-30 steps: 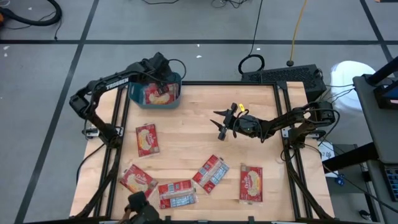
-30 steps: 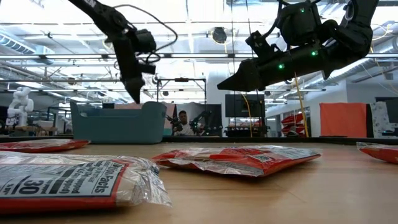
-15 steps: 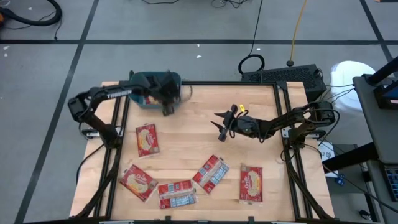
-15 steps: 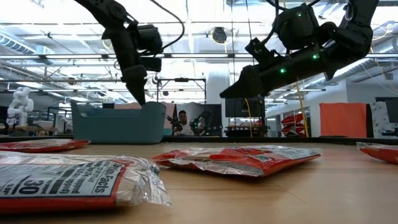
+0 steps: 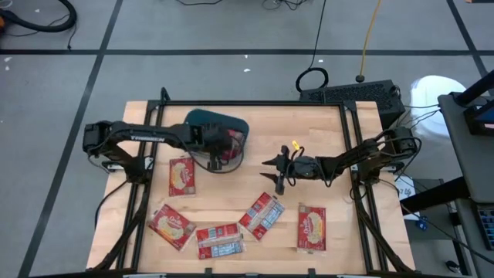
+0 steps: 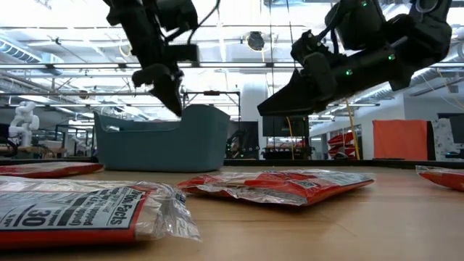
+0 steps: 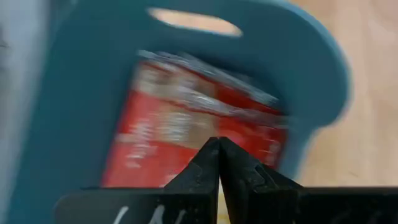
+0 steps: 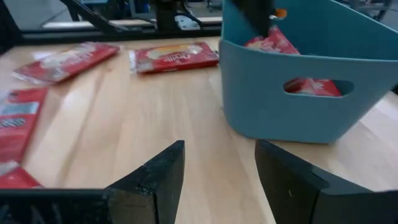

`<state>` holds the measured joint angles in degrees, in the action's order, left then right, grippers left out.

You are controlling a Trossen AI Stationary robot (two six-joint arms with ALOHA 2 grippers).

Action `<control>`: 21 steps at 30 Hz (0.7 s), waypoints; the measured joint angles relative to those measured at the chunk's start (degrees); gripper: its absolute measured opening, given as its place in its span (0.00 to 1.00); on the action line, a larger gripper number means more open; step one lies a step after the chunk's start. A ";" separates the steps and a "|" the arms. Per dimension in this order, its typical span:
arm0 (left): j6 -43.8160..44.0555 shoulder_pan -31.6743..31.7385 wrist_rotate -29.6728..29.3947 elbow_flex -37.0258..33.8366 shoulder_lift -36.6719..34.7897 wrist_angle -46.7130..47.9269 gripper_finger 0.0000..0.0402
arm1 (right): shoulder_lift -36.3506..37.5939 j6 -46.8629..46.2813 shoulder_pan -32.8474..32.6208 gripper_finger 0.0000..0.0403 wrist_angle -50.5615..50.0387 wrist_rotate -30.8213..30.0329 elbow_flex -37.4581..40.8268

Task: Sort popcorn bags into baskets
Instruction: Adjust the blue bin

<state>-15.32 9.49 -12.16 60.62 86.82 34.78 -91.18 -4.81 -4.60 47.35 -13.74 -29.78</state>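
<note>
The teal basket (image 5: 202,118) stands on the wooden table, left of its middle, with red popcorn bags (image 5: 233,142) inside. My left gripper (image 5: 213,151) is shut and points down into the basket (image 7: 74,93), its tips (image 7: 218,142) over the bags (image 7: 168,124) in there. My right gripper (image 5: 278,173) hovers open above the table's middle, to the right of the basket (image 8: 280,112), with nothing between its fingers (image 8: 221,177). Several more popcorn bags lie flat on the table nearer the front, among them one (image 5: 182,176) just left of the basket. My left gripper's shut fingers (image 6: 176,107) come from above and reach down past the basket's rim (image 6: 199,109). The basket's wall and the gripper itself hide the tips. I cannot tell whether they press on the inner wall or on a bag.
Popcorn bags lie along the near part of the table (image 5: 171,225), (image 5: 220,239), (image 5: 262,215), (image 5: 312,228). Bare wood (image 5: 309,127) lies at the far right. Black frame rails run along the table's left and right edges. A keyboard (image 5: 351,94) sits beyond the far edge.
My left gripper has swung from the far left corner toward the table's middle and a little nearer. The basket has slid along with it out of that corner and turned about. My right gripper has moved slightly toward the near edge, staying open.
</note>
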 joint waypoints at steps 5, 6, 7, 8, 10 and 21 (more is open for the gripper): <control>3.79 0.23 -0.50 -0.04 -6.32 2.99 0.04 | 0.00 -3.36 -2.47 0.46 1.34 -0.10 -0.04; 4.64 -0.30 0.43 0.06 -8.27 3.39 0.04 | 0.01 -4.02 -3.04 0.46 1.42 -0.52 -0.02; 5.31 -1.05 1.45 0.13 -10.34 4.09 0.04 | 0.00 -4.59 -3.63 0.46 1.59 -1.22 -0.02; 5.84 -2.13 2.38 0.00 -12.25 4.72 0.04 | 0.00 -4.89 -4.02 0.46 1.81 -1.54 -0.02; 6.61 -4.83 3.89 -0.87 -15.36 4.01 0.04 | -0.31 -5.06 -4.70 0.46 3.11 -3.32 -0.22; 9.00 -17.67 4.40 -18.31 -22.80 -14.76 0.04 | -16.96 -2.14 -0.31 0.23 -0.29 -3.87 -18.52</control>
<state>-6.32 -8.18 -7.76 42.30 64.02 20.01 -108.14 -6.95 -4.91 47.06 -17.61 -48.30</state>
